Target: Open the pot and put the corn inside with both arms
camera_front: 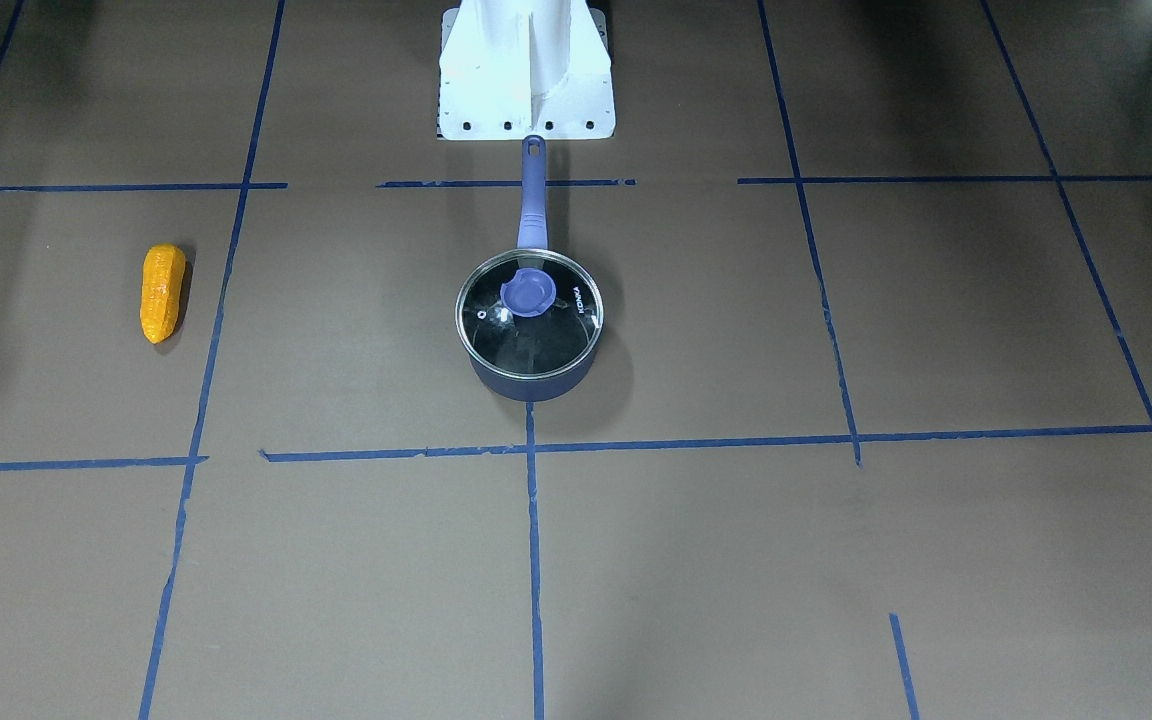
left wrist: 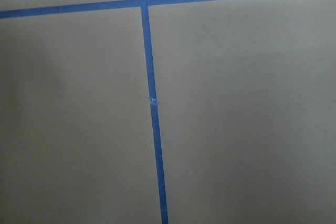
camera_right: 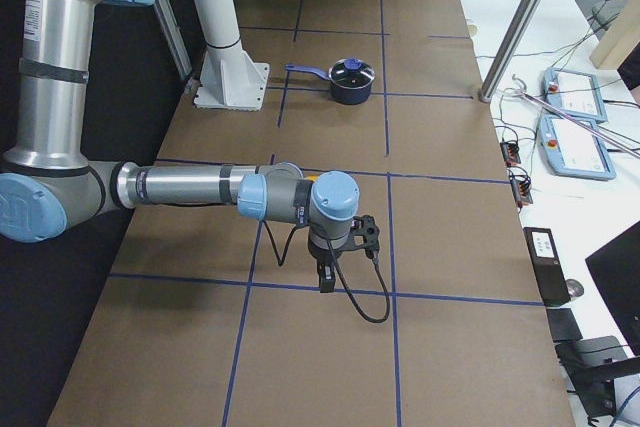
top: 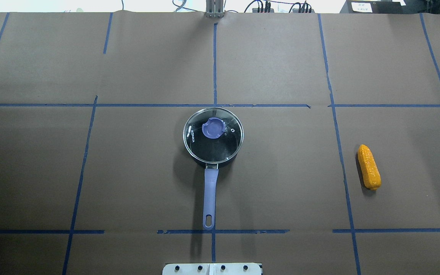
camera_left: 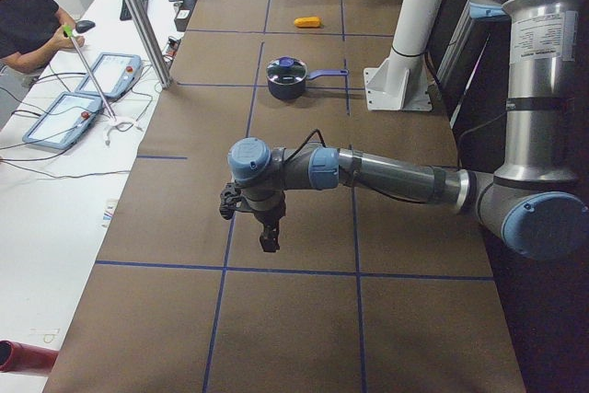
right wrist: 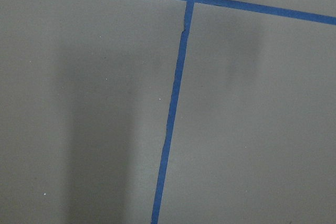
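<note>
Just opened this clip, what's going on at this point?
Nothing is being handled yet. The pot sits mid-table with its lid on, its handle pointing toward the robot's base. The corn lies apart from it, on the robot's right side. The left hand and the right hand hang over bare table near its ends, far from both things and touching nothing. Whether they are open or shut cannot be told from the side views.
</note>
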